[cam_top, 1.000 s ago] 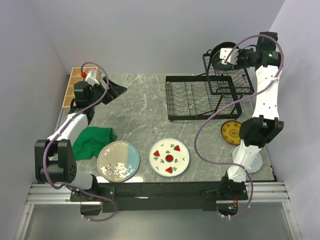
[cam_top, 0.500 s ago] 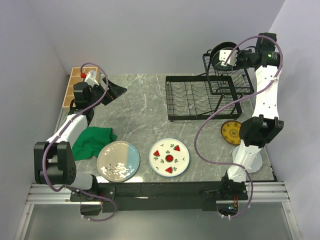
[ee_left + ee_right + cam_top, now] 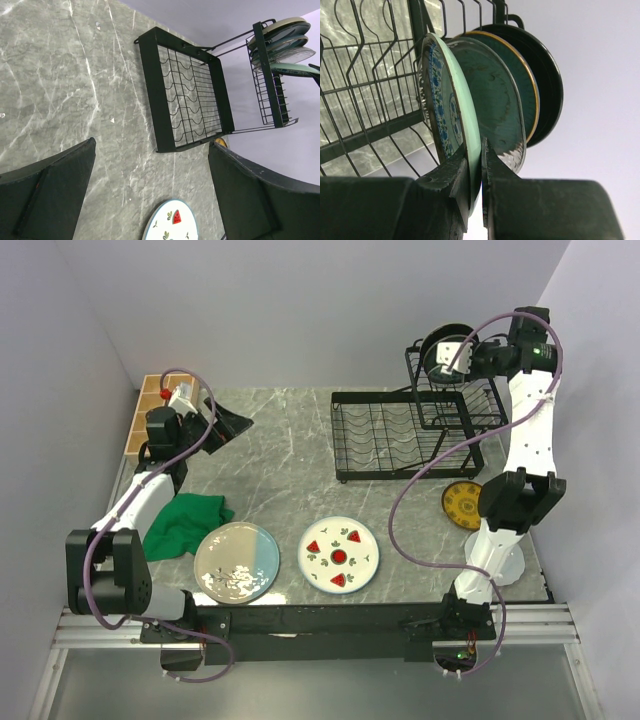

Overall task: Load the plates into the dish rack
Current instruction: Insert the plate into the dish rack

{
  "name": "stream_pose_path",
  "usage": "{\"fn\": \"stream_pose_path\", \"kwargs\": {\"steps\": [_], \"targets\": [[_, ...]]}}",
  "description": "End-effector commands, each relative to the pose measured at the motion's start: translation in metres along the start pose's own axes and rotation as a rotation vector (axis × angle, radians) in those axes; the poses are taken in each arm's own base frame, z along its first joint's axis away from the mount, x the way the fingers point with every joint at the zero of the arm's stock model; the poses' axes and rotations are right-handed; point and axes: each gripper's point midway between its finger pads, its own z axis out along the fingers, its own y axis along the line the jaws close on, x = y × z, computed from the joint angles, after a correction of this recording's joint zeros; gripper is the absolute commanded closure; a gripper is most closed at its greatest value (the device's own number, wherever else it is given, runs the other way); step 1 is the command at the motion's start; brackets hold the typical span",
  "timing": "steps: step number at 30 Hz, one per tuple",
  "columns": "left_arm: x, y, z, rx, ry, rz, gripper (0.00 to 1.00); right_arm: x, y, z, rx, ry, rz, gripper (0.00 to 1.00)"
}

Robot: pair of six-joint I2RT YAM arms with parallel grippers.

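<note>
The black wire dish rack point(image 3: 390, 435) stands at the back right, with its raised upper basket point(image 3: 455, 400) behind it. My right gripper point(image 3: 447, 355) is at the basket. In the right wrist view it point(image 3: 481, 150) is shut on the rim of a pale green plate with blue pattern point(image 3: 447, 100), which stands upright in the wires beside a teal plate point(image 3: 495, 100) and a black plate point(image 3: 551, 85). A cream-and-blue plate point(image 3: 237, 561), a watermelon plate point(image 3: 339, 554) and a yellow patterned plate point(image 3: 462, 504) lie on the table. My left gripper point(image 3: 225, 422) is open and empty, above the far left of the table.
A green cloth point(image 3: 185, 522) lies at the left, next to the cream-and-blue plate. A wooden compartment box point(image 3: 150, 410) stands at the far left edge behind my left arm. The rack's lower tray point(image 3: 187, 100) holds no plates. Walls close the back and both sides.
My right gripper has barely moved at the upper basket, still on the plate. My left arm has barely moved.
</note>
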Motion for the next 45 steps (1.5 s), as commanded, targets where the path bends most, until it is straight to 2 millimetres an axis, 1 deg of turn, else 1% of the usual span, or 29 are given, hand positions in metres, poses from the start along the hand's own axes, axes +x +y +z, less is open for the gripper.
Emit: {"fn": "stream_pose_path", "kwargs": {"steps": [1, 9, 16, 21, 22, 24, 27, 28, 30, 31, 32, 34, 37, 41, 42, 43, 45], "targets": [[-0.010, -0.013, -0.007, 0.026, -0.045, 0.025, 0.01, -0.006, 0.001, 0.003, -0.013, -0.016, -0.010, 1.00], [-0.007, -0.010, -0.007, 0.021, -0.041, 0.019, 0.01, -0.005, 0.002, 0.009, -0.022, -0.012, -0.024, 1.00], [-0.008, -0.010, -0.006, 0.023, -0.041, 0.017, 0.00, -0.001, 0.000, 0.009, -0.017, 0.013, -0.036, 1.00], [-0.008, -0.010, -0.005, 0.025, -0.037, 0.018, 0.01, 0.001, 0.006, 0.010, -0.042, 0.025, -0.064, 1.00], [-0.008, -0.010, -0.005, 0.025, -0.036, 0.017, 0.01, 0.001, 0.010, 0.013, -0.053, 0.024, -0.065, 1.00], [-0.008, -0.009, -0.004, 0.023, -0.037, 0.020, 0.01, 0.002, 0.008, 0.013, -0.044, 0.028, -0.069, 1.00], [-0.007, -0.008, -0.004, 0.021, -0.036, 0.015, 0.01, 0.002, 0.006, 0.013, -0.036, 0.032, -0.074, 0.92], [-0.007, -0.008, -0.004, 0.022, -0.035, 0.015, 0.01, 0.002, 0.006, 0.016, -0.039, 0.030, -0.073, 0.87], [-0.007, -0.008, -0.004, 0.019, -0.037, 0.015, 0.01, 0.003, 0.006, 0.016, -0.039, 0.034, -0.076, 0.80], [-0.007, -0.007, -0.004, 0.019, -0.037, 0.014, 0.01, 0.003, 0.006, 0.017, -0.038, 0.035, -0.079, 0.73], [-0.007, -0.008, -0.005, 0.020, -0.038, 0.016, 0.01, 0.003, 0.004, 0.017, -0.032, 0.037, -0.082, 0.69], [-0.006, -0.007, -0.005, 0.017, -0.038, 0.017, 0.01, 0.004, 0.004, 0.018, -0.025, 0.038, -0.076, 0.64], [-0.007, -0.008, -0.005, 0.017, -0.040, 0.019, 0.01, 0.004, -0.002, 0.016, -0.006, 0.045, -0.079, 0.63], [-0.007, -0.008, -0.005, 0.019, -0.040, 0.019, 0.01, 0.003, -0.003, 0.015, 0.004, 0.043, -0.073, 0.64], [-0.008, -0.009, -0.005, 0.019, -0.039, 0.017, 0.01, 0.004, -0.002, 0.016, 0.002, 0.043, -0.072, 0.68], [-0.007, -0.009, -0.005, 0.018, -0.039, 0.018, 0.01, 0.003, -0.003, 0.015, 0.004, 0.043, -0.072, 0.75], [-0.008, -0.009, -0.005, 0.020, -0.038, 0.020, 0.01, 0.002, -0.004, 0.015, 0.016, 0.039, -0.056, 0.95]]}}
